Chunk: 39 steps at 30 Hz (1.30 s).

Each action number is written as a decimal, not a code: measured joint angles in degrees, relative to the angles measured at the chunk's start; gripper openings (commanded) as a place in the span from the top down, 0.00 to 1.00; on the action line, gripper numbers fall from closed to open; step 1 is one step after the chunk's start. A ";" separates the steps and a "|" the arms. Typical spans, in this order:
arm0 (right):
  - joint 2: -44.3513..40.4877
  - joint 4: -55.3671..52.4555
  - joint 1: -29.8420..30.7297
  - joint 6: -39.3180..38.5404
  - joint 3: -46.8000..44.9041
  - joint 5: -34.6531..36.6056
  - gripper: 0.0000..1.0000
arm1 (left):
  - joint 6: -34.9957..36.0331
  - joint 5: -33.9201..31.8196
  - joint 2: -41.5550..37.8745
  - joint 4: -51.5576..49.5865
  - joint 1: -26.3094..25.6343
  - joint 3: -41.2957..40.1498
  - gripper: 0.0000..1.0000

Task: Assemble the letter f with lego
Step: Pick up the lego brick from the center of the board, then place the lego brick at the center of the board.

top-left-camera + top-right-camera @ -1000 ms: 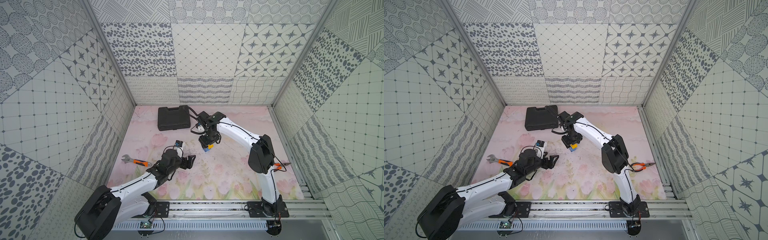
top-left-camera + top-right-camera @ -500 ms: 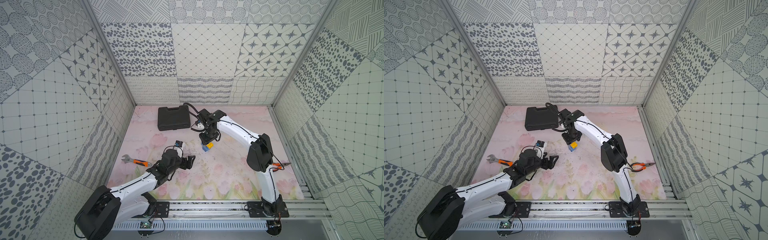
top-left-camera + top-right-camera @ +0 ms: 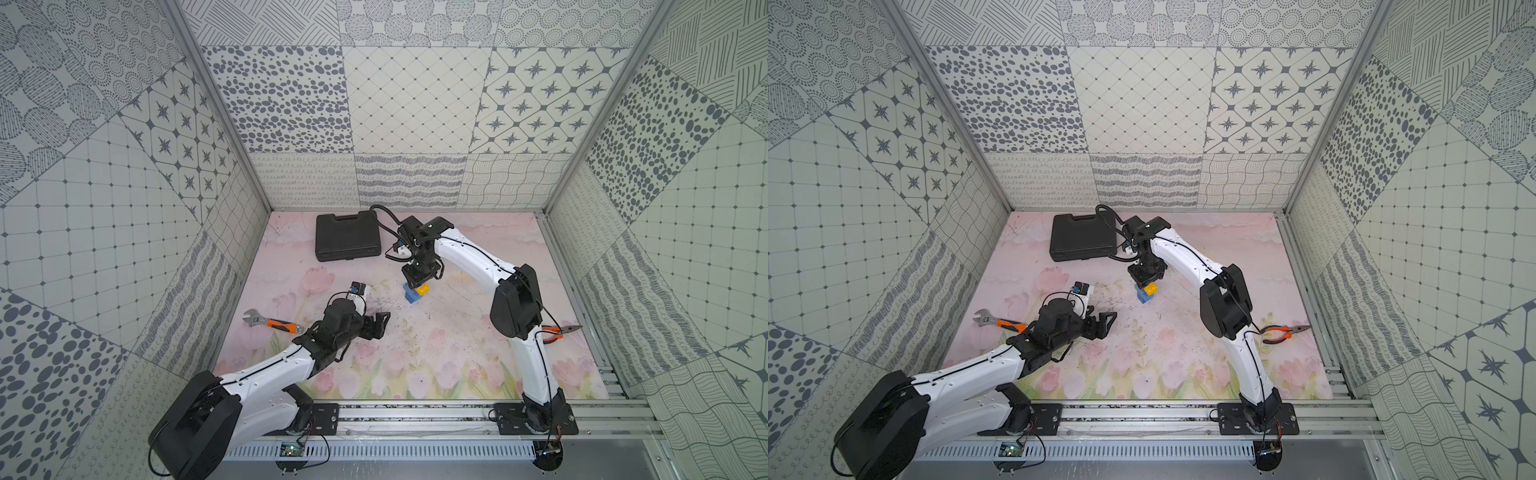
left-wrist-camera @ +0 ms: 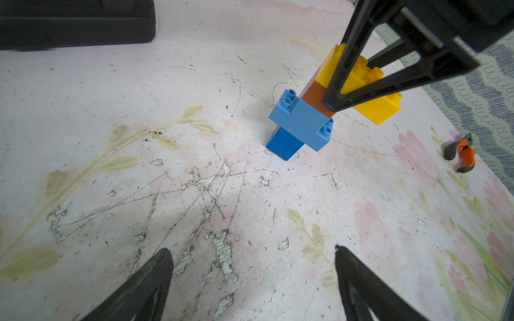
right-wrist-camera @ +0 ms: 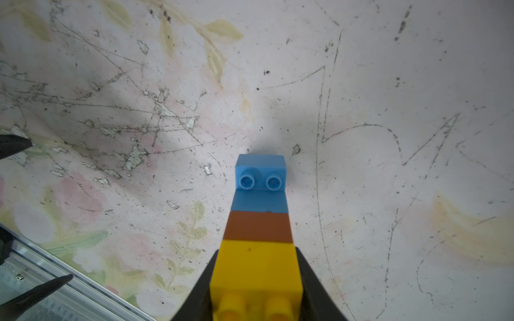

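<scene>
Between the right fingers (image 5: 312, 286), pinched, sits the yellow brick (image 5: 257, 266) topping the letter f (image 4: 301, 122); firm seating press likely next, left fingers (image 4: 147, 289) spread.

In the right wrist view the yellow brick (image 5: 257, 266) ran off the picture's edge, its studs cut short, and the fingers (image 5: 310, 280) of the right hand (image 5: 256, 251) showed only as dark wedges at its sides. The darker blue brick (image 4: 283, 143) lay hidden there under the light blue bricks (image 5: 260, 178). In the left wrist view one right finger covered part of the yellow and the brown brick (image 4: 313, 97); the black case (image 4: 75, 25) was cropped, the pliers (image 4: 459, 152) blurred, the left hand (image 4: 251, 248) cut to its tips. In both top views the top of the letter f (image 3: 413, 296) sat partly hidden beneath the right hand.
</scene>
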 measured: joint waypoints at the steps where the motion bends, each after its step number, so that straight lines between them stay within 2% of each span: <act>1: 0.04 -0.04 -0.28 -0.44 0.00 -0.74 0.62 | 0.00 0.00 0.00 0.00 0.00 0.00 0.08; 15: 0.02 -1.38 -7.65 -7.54 0.00 -13.90 0.62 | 0.00 0.02 0.00 -0.28 0.00 1.20 0.08; 24: 0.46 -4.85 -9.94 -13.62 1.18 -22.49 0.62 | 0.02 0.02 -0.66 -0.61 0.00 1.92 0.08; 39: 11.93 -13.62 -10.84 -23.96 8.59 -30.99 0.63 | 0.46 0.02 -1.31 -2.89 0.00 3.61 0.07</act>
